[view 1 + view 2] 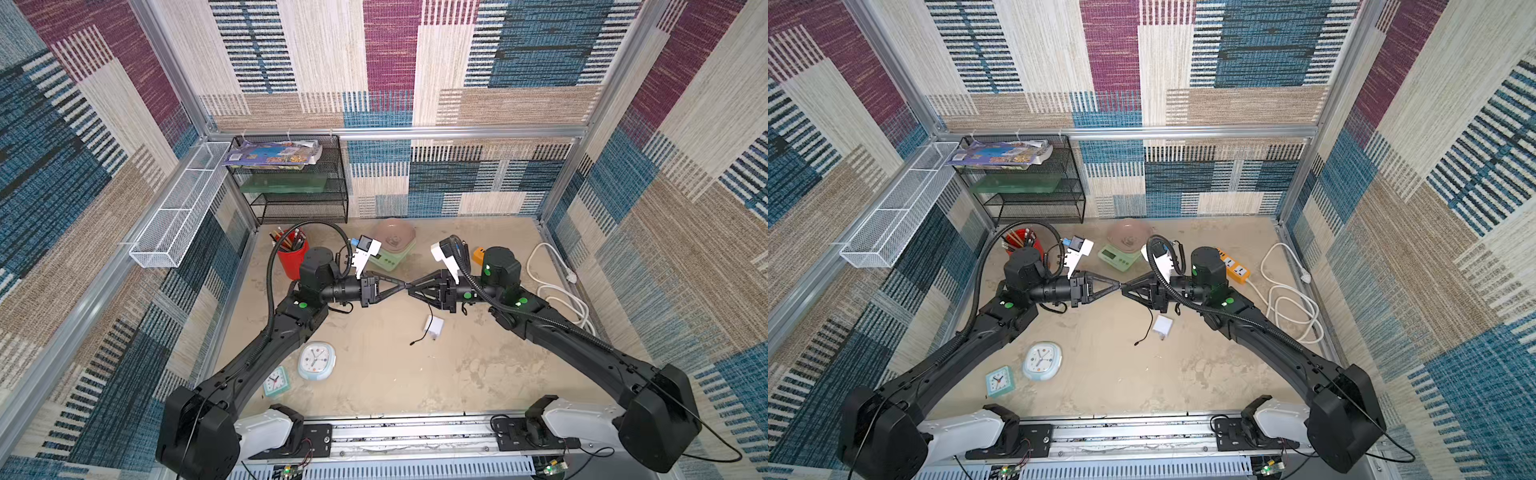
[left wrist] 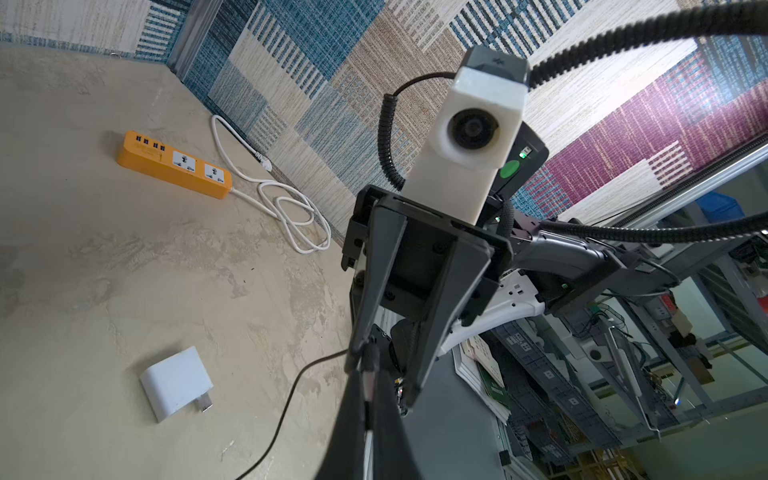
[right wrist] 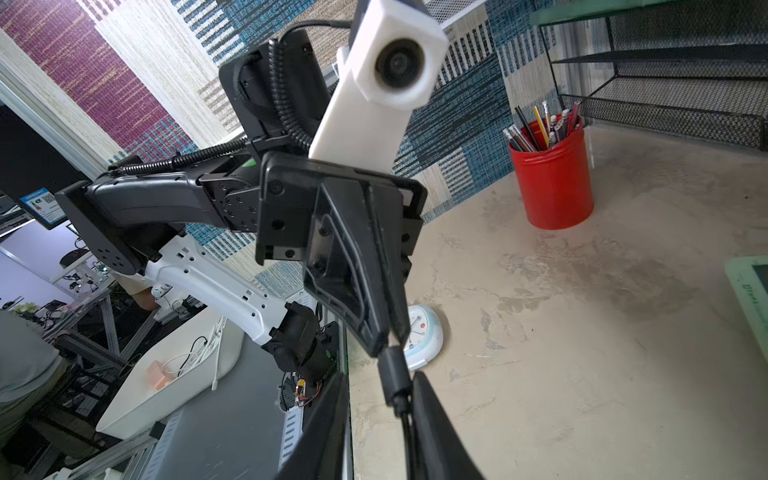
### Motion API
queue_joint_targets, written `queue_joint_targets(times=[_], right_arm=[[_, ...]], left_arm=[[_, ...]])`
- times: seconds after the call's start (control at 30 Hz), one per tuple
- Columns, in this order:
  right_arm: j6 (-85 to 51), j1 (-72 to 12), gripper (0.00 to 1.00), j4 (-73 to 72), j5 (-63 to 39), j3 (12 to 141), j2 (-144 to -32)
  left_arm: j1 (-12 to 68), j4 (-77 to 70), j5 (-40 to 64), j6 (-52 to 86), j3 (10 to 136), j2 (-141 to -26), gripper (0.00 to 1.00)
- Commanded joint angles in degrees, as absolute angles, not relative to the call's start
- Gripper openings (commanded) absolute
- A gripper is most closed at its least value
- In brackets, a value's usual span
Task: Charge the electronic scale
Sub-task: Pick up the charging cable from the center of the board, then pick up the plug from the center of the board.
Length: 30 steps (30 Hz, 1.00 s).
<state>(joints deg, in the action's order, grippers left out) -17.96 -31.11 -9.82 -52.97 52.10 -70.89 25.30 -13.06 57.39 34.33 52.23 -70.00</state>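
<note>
Scale (image 1: 1125, 247) with pink tray (image 1: 1128, 233) at back of desk (image 1: 415, 395), untouched, left hand (image 1: 402, 285) clenched on plug (image 3: 392, 376) of black cable (image 2: 286, 399), right hand (image 1: 413, 287) tip to tip with it, fingers (image 3: 436, 432) parted loosely around plug, white charger (image 2: 176, 382) on desk beneath.

Tabletop (image 1: 1183, 374), sand-coloured: left gripper (image 1: 1118, 285) and right gripper (image 1: 1124, 288), tips meeting above centre; black cable (image 1: 1137, 343) dangling below them, beside white charger block (image 1: 1163, 326); electronic scale (image 1: 1119, 257) behind, near back wall; orange power strip (image 1: 1235, 268) with coiled white cord (image 1: 1289, 303), right side; round clock (image 1: 1042, 360) and square clock (image 1: 1000, 380), front left; red pen pot (image 1: 1037, 244), back left
</note>
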Motion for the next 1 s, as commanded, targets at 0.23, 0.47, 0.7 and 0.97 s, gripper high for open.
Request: queue_joint_targets(times=[0.23,0.47,0.7,0.97], right_arm=[[-17.87,-30.46,0.02,-12.5,-55.06,50.85,-68.79],[-18.7,-24.97,0.0,-10.82,-53.05,49.61,-66.27],[-21.58,-12.38,0.0,-0.16,-41.18,50.66,-63.87],[-23.52,-3.47,0.0,3.79,-38.79,49.22,-60.98]], left_arm=[[26.53,-13.51,57.83,30.86,52.91,-69.0,0.1],[26.84,-4.4,49.06,22.85,52.72,-66.65,0.59],[31.37,0.22,37.25,17.82,52.11,-71.87,0.73],[43.31,6.29,11.66,19.04,55.59,-84.36,0.81]])
